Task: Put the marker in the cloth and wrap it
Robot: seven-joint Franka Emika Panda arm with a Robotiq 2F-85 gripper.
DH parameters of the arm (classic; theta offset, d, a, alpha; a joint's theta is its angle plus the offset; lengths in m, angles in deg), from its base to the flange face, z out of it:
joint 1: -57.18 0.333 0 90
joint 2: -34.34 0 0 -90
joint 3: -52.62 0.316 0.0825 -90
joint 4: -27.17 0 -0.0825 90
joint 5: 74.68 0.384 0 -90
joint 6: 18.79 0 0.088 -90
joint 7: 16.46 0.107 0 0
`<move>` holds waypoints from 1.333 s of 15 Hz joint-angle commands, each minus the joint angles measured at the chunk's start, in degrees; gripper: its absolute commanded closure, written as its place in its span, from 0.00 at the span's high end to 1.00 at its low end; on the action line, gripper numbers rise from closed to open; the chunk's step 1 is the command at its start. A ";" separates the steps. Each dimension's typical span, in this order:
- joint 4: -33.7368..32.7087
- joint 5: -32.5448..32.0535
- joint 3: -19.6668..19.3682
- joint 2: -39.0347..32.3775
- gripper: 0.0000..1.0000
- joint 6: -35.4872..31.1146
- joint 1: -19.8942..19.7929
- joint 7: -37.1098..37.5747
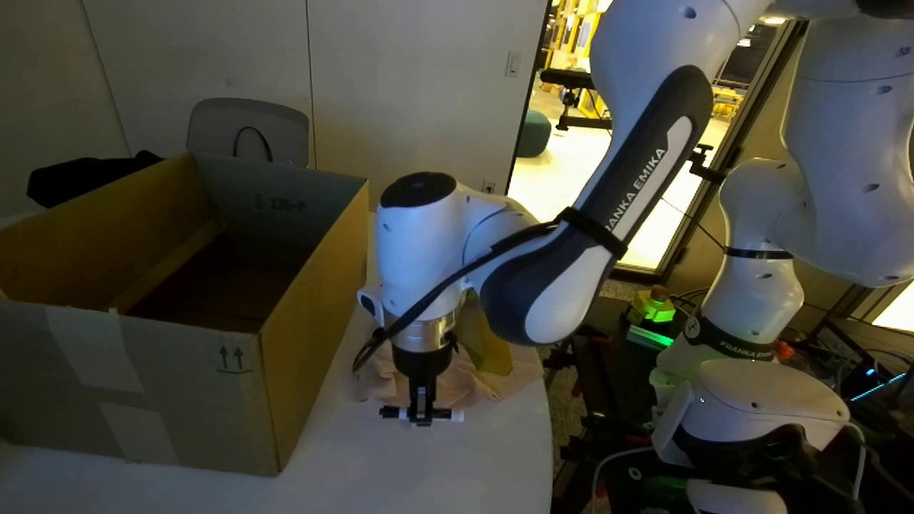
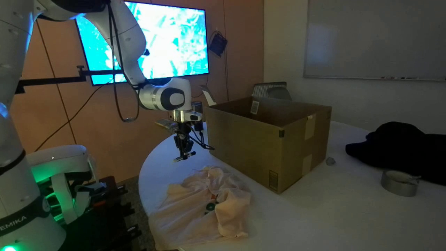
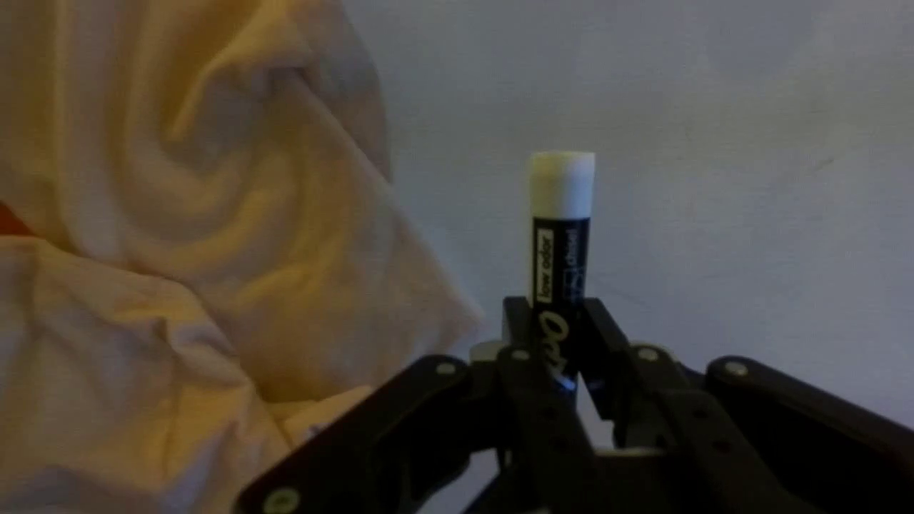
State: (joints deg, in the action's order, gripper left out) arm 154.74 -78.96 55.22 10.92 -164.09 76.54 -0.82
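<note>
The black marker with a white end (image 3: 560,257) is held between the fingers of my gripper (image 3: 557,321). My gripper, also in both exterior views (image 1: 421,415) (image 2: 184,156), is shut on the marker's middle, with both ends sticking out. The marker lies about level, and in an exterior view (image 2: 178,159) it appears above the table, apart from the cloth. The pale peach cloth (image 2: 188,212) lies crumpled on the table, with a coloured print partly in its folds. The cloth fills the left side of the wrist view (image 3: 214,235). The arm hides part of it in an exterior view (image 1: 468,389).
A large open cardboard box (image 2: 244,150) stands on the white table (image 2: 331,216), close beside the gripper and cloth. A grey tape roll (image 2: 399,183) and a black fabric item (image 2: 400,146) lie past the box. The table's rounded edge (image 1: 550,435) runs near the cloth.
</note>
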 commanded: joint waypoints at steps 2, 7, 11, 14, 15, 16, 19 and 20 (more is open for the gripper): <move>3.67 -3.34 -3.91 3.73 0.05 -0.03 -3.72 2.83; 2.85 -7.72 -8.77 1.11 0.05 -0.54 -6.07 7.80; 1.88 -8.43 -11.26 -2.46 0.05 -0.38 -7.02 11.74; 1.32 -7.53 -12.12 -5.05 0.05 0.10 -7.37 13.25; 1.19 -7.25 -12.27 -5.78 0.05 0.29 -7.45 13.49; 1.07 -7.03 -12.40 -6.48 0.05 0.42 -7.51 13.71; 0.68 -6.04 -12.21 -7.66 0.46 0.51 -7.83 14.07; 0.76 -5.68 -12.07 -7.40 0.51 0.61 -7.91 13.96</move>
State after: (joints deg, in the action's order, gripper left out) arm 156.63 -85.65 43.07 4.39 -164.13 68.82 12.39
